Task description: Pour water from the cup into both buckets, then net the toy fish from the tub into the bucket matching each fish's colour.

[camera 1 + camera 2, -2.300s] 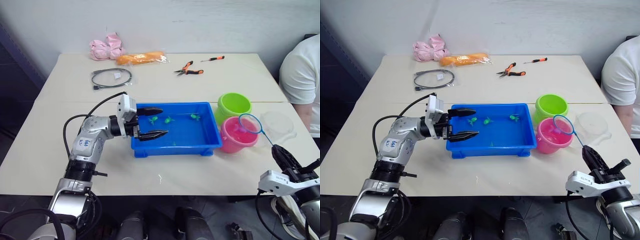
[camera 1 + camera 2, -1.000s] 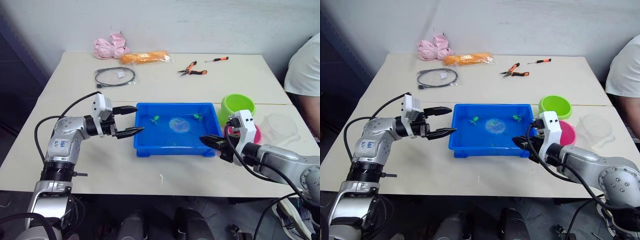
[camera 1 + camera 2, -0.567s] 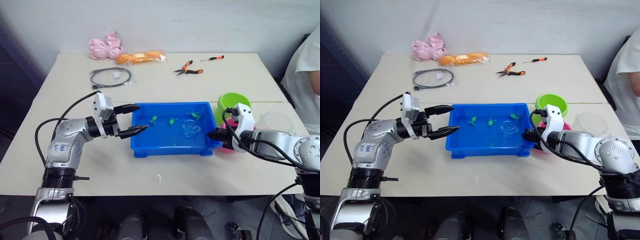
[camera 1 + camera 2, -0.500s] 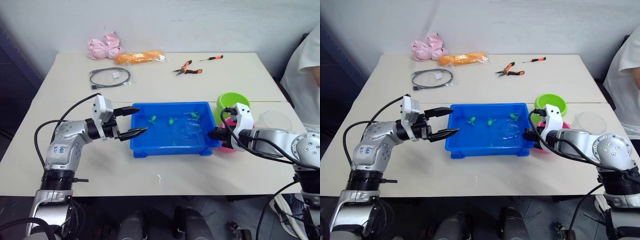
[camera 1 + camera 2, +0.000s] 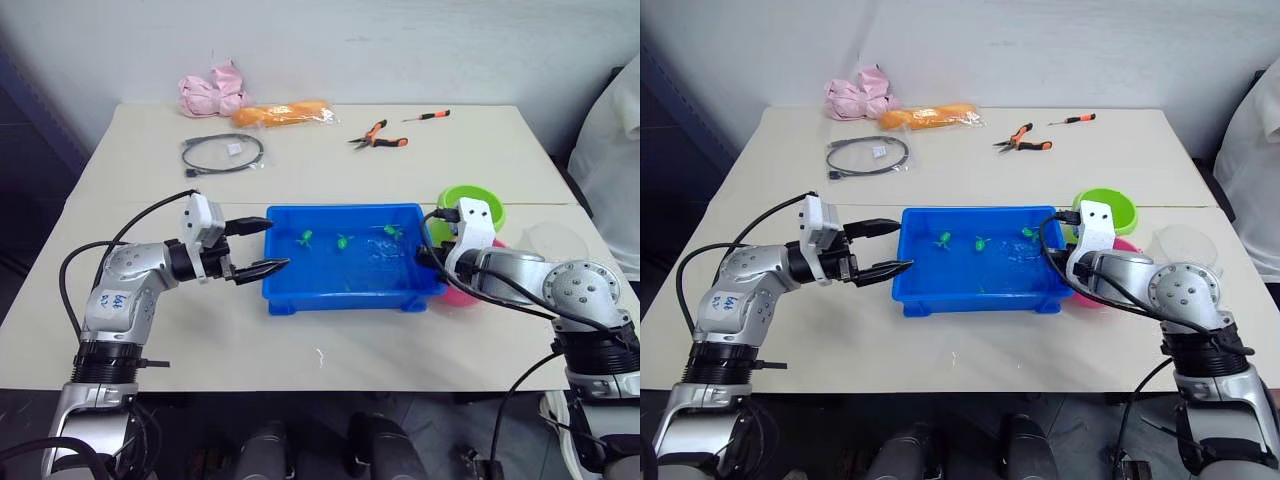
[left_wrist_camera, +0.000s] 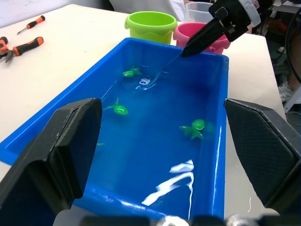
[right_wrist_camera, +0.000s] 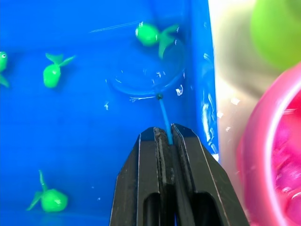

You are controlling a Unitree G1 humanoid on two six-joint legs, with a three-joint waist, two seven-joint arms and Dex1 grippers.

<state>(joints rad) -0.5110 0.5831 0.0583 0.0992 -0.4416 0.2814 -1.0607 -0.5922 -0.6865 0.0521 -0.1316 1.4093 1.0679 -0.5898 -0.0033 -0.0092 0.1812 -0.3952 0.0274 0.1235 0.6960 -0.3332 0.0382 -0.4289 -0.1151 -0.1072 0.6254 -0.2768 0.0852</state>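
Net [image 7: 149, 75], right wrist view: hoop submerged in the blue tub [image 7: 94, 141], just short of a green fish [image 7: 150, 35], handle running back into the clamped right gripper [image 7: 164, 136]. Left eye view: left gripper [image 5: 262, 248] splayed, empty, outside the tub's opposite end.

tub [image 5: 345, 297] at table [image 5: 300, 180] centre, four toy fish [image 5: 345, 241] inside; two buckets [image 5: 470, 205] right of it, cup [image 5: 555, 243] further right; cable [image 5: 222, 153], pliers [image 5: 378, 136], screwdriver [image 5: 427, 116] behind.
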